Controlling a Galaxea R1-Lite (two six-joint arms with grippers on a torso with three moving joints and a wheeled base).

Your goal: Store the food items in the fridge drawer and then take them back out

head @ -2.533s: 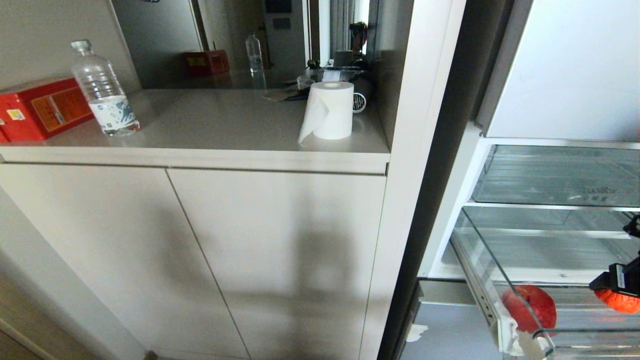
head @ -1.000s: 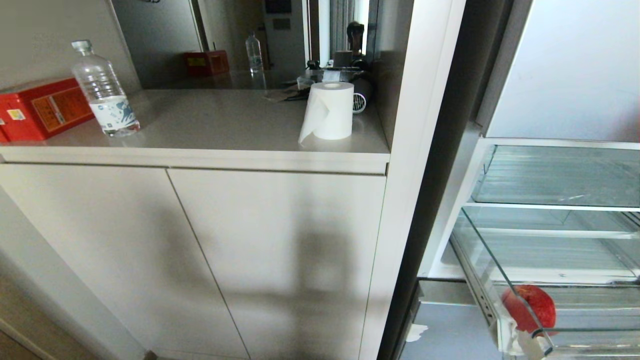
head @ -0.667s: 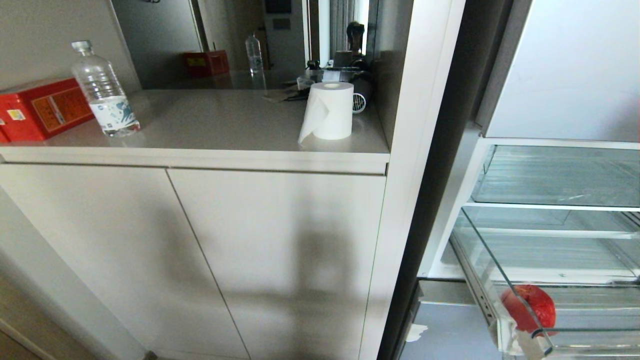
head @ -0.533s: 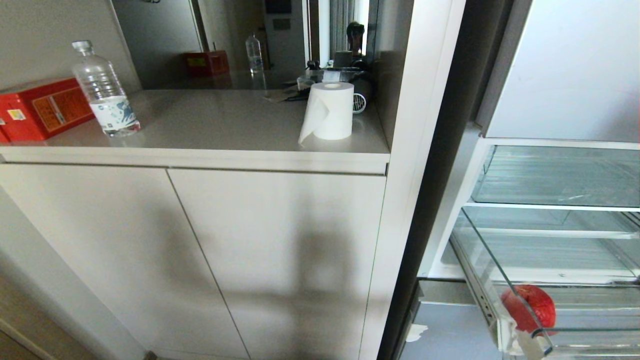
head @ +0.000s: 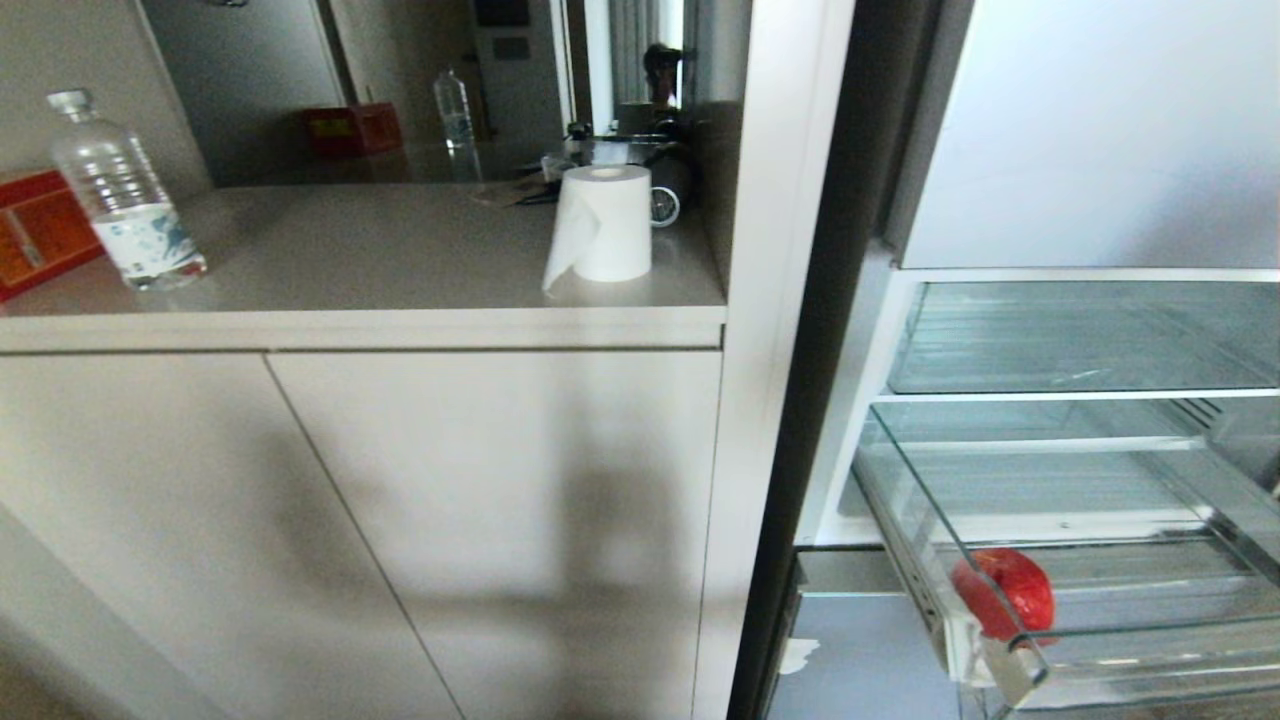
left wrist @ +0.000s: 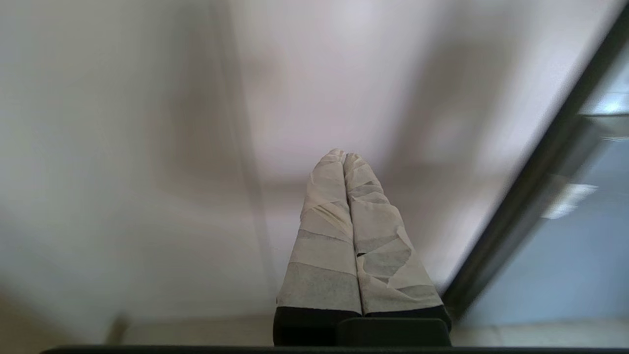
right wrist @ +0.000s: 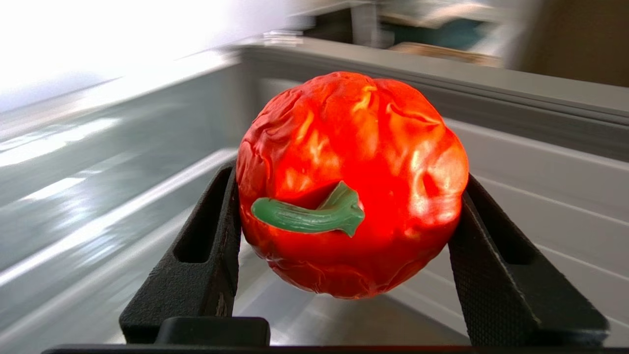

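Right gripper (right wrist: pixel 344 221) clamped on the bumpy orange-red fruit (right wrist: pixel 351 182), one black finger (right wrist: pixel 206 250) pressed to each side, green stem (right wrist: pixel 309 214) turned toward the wrist camera; fruit held clear of the grey surfaces around it, raised off whatever lies beneath; which part of the fridge those blurred grey walls belong to, impossible to tell; neither that gripper nor its fruit in the head view; glossy red apple (head: pixel 1003 593) lying in the fridge drawer (head: pixel 1130 640), tucked into the near left corner, just behind the thick clear front lip; drawer pulled out under a second clear bin (head: pixel 1080 340) in the pale fridge (head: pixel 1090 140); left gripper (left wrist: pixel 344 157) pressed shut, tape-wrapped fingers (left wrist: pixel 327 231) touching along their whole length, holding nothing, pointed at a pale cabinet door (left wrist: pixel 147 147); to the left of the fridge, a countertop (head: pixel 380 270) carrying a plastic water bottle (head: pixel 125 195), a white paper roll (head: pixel 600 225) and a red box (head: pixel 35 230) at the edge of view
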